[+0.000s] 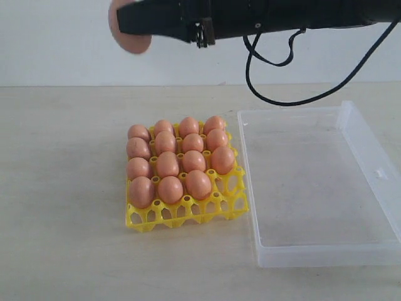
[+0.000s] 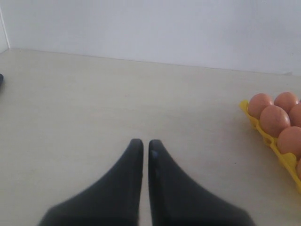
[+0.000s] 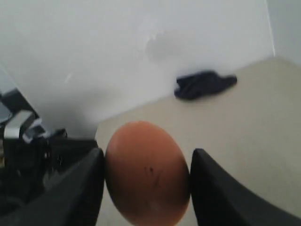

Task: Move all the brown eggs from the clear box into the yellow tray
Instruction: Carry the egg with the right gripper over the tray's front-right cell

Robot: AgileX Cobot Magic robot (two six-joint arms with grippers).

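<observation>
While the box (image 1: 376,169) at right sits empty and the tray (image 1: 232,204) at centre holds 15 eggs (image 1: 167,164) w/ its front-right cup bare, R gripper (image 3: 146,155) clamps one egg (image 1: 133,44) at upper left, and L gripper (image 2: 142,142) is pressed together on nothing.

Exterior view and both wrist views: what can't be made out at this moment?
- Exterior view: the held egg, mostly hidden by the black arm.
- Left wrist view: the yellow tray, cut off by the picture edge.
- Right wrist view: a dark shape on the table, too blurred to identify.
</observation>
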